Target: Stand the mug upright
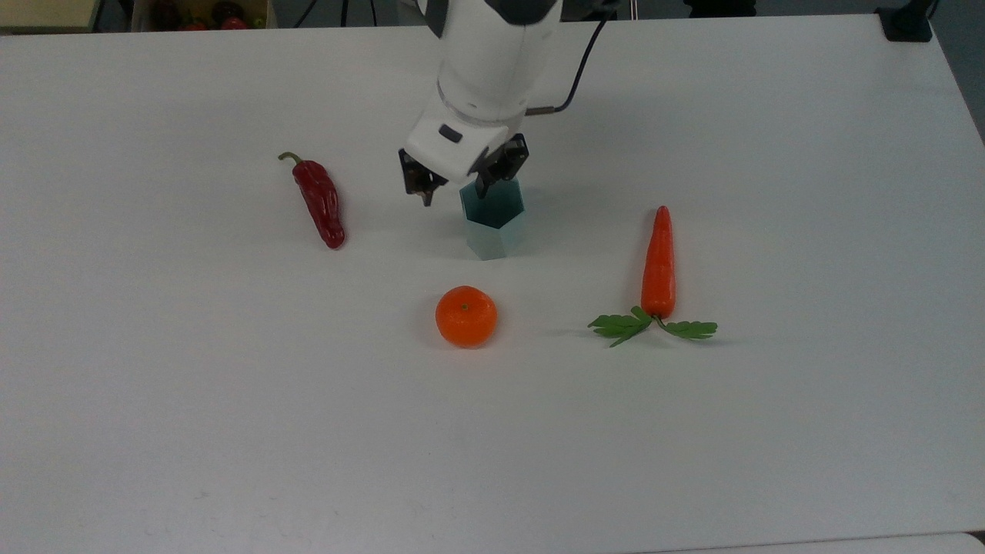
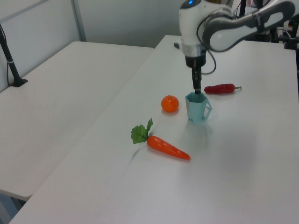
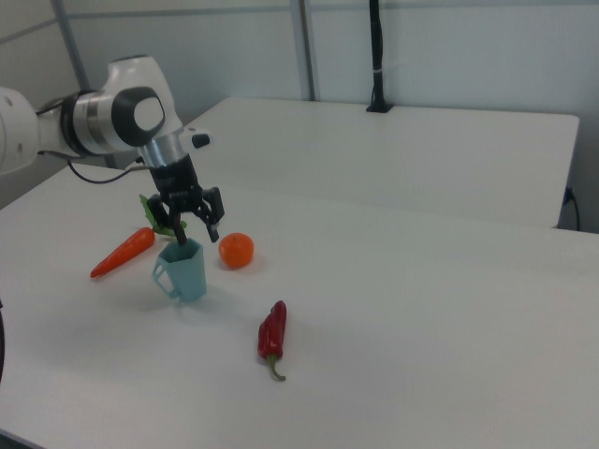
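The mug [image 1: 496, 225] is pale blue with a darker teal inside and stands upright on the white table [image 1: 231, 385], mouth up. In the left view the mug [image 2: 196, 109] shows a small handle on its right side. In the right view the mug [image 3: 184, 269] has that handle on its left. My gripper [image 1: 455, 183] hangs open just above the rim's far-left edge. One finger is over the mug's mouth and the other is outside its wall. The gripper [image 3: 197, 227] holds nothing. Seen in the left view, the gripper [image 2: 197, 89] points straight down at the rim.
A red chili pepper [image 1: 319, 201] lies to the top view's left of the mug. An orange [image 1: 465, 315] sits just in front of the mug, and a carrot [image 1: 659, 265] with green leaves lies to the top view's right. The near half of the table is bare.
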{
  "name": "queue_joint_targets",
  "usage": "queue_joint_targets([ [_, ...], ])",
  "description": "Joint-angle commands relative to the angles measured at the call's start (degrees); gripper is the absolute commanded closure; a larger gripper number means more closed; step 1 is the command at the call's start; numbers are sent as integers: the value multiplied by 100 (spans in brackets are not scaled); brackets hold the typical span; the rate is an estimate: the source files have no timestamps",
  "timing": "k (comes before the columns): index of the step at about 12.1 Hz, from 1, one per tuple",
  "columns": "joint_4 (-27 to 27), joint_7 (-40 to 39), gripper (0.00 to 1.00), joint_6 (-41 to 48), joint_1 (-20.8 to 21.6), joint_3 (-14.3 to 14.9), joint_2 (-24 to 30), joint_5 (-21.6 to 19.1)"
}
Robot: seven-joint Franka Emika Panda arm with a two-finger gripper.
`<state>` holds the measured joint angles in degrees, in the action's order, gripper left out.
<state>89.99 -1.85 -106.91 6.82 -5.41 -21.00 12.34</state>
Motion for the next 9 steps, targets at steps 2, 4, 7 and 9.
queue_joint_targets([
  [2,185,511,0,468,-452,22,1052,-196],
  [4,194,511,0,740,-820,31,1491,-870],
  [7,186,511,0,961,-946,127,1748,-970],
  [9,177,502,0,970,-946,137,1748,-970],
])
